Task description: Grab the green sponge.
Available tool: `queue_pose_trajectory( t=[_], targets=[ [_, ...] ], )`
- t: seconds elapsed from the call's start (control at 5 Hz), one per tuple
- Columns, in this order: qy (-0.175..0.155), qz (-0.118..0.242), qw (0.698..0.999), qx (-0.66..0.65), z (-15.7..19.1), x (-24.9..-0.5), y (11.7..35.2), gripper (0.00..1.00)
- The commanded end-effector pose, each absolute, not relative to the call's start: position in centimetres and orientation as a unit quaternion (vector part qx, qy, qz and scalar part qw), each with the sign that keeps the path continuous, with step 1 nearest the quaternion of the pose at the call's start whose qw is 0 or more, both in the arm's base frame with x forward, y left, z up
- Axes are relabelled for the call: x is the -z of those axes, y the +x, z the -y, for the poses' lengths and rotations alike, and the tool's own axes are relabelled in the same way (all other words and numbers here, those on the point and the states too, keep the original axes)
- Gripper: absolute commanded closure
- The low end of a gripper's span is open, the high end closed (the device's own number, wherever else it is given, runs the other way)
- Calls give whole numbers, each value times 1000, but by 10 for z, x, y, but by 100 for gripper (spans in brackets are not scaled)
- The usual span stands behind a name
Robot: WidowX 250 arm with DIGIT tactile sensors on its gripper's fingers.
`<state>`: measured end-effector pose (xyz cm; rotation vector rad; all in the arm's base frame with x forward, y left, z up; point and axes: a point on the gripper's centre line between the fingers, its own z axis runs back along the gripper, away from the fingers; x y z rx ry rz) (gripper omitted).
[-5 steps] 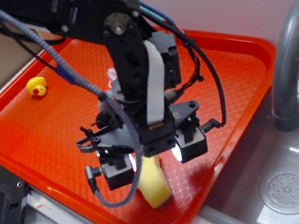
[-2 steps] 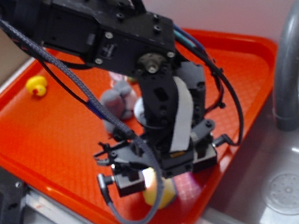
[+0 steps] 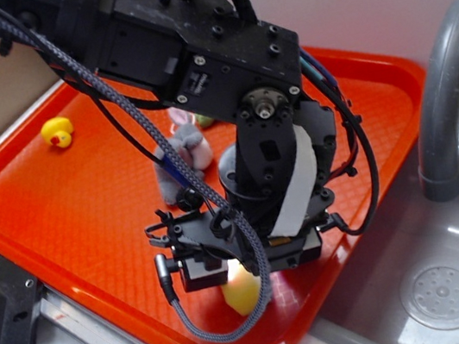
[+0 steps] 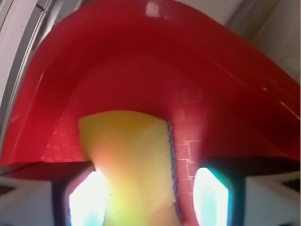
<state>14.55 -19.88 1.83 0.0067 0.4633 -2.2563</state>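
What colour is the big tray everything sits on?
Bright orange-red tray with a fine diamond texture, clearest in the exterior view.

Your arm (image 3: 195,64) is black and boxy, studded with screws. Above the gripper (image 3: 243,268) you see a braided cable (image 3: 104,96) and a pale ribbon (image 3: 295,188).

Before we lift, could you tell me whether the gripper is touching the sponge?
Cannot tell. The wrist view shows the sponge between the gripper fingers, overlapping the left one, but glare hides any contact.

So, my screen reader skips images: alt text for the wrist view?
A yellow-green sponge fills the centre, sitting between the two glowing fingers of the gripper. Behind it curves the red tray.
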Motion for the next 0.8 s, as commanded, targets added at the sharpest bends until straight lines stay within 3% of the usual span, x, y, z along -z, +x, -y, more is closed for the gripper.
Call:
queue_pose_trajectory(
  t=[0.0, 0.2, 0.6],
  targets=[
    [1, -196, 417, 887, 166, -27, 124, 100],
    [17, -190, 470, 862, 159, -50, 128, 100],
    [32, -135, 682, 718, 128, -127, 142, 100]
  ],
)
